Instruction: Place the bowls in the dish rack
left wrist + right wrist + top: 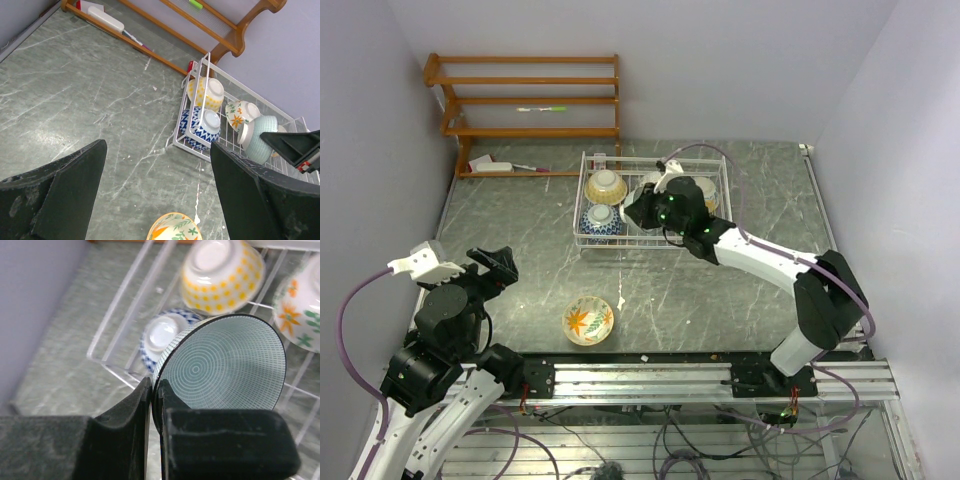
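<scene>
My right gripper (642, 212) (156, 390) is shut on the rim of the teal bowl (227, 362) (261, 139) and holds it tilted on edge over the middle of the white wire dish rack (582, 212) (181, 131). In the rack lie a yellow-dotted bowl (606, 186) (222, 274) (207, 93), a blue-patterned bowl (601, 221) (162, 336) (202, 126), and an orange-flower bowl (300, 315) (240, 114). An orange leaf-patterned bowl (588, 320) (174, 227) stands upright on the table. My left gripper (492, 268) (157, 200) is open and empty, left of that bowl.
An orange-brown wooden shelf unit (525, 100) stands at the back left against the wall, with a white object (492, 165) and a pen on the table behind its bottom rail. Pale lavender walls close in on the left and right.
</scene>
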Controlling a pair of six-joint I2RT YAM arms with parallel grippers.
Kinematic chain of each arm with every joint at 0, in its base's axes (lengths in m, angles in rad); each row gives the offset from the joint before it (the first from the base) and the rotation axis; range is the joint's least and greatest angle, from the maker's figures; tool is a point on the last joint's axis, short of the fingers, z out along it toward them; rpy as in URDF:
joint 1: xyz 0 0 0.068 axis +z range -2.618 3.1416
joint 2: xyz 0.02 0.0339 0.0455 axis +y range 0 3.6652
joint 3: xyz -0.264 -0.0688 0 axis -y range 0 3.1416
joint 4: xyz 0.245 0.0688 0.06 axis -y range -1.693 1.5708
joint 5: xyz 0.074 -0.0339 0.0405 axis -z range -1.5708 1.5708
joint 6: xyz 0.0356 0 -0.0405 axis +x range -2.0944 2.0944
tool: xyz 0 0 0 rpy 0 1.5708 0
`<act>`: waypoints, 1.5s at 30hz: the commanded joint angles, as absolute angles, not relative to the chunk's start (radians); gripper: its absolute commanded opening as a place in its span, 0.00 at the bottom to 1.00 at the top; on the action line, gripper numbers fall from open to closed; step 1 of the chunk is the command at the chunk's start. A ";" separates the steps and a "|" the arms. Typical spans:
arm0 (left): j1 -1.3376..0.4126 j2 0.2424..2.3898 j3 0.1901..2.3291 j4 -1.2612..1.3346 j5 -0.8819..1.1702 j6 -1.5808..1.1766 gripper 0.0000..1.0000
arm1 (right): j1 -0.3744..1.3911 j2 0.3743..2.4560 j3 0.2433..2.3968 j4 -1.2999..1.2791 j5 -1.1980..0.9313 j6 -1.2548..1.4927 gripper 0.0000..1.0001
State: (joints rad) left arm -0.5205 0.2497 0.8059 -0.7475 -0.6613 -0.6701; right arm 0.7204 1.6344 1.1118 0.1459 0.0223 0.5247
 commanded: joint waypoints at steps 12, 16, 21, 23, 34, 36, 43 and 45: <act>-0.518 0.268 0.827 -0.723 -0.674 -0.664 0.95 | 0.533 1.730 0.923 0.916 -0.508 1.031 0.05; -0.518 0.267 0.828 -0.728 -0.675 -0.664 0.95 | 0.515 1.807 0.902 1.057 -0.541 1.146 0.05; -0.518 0.262 0.828 -0.727 -0.677 -0.663 0.96 | 0.508 1.882 0.889 1.126 -0.531 1.216 0.06; -0.518 0.264 0.829 -0.727 -0.677 -0.663 0.95 | 0.501 1.909 0.884 1.146 -0.529 1.248 0.06; -0.517 0.261 0.828 -0.730 -0.679 -0.666 0.95 | 0.437 1.981 0.829 1.136 -0.530 1.331 0.12; -0.518 0.263 0.828 -0.730 -0.680 -0.667 0.95 | 0.431 1.981 0.822 1.108 -0.529 1.323 0.18; -0.518 0.263 0.826 -0.732 -0.680 -0.669 0.95 | 0.415 1.974 0.802 1.043 -0.527 1.296 0.28; -0.518 0.264 0.828 -0.733 -0.681 -0.670 0.95 | 0.410 1.959 0.792 1.031 -0.516 1.286 0.30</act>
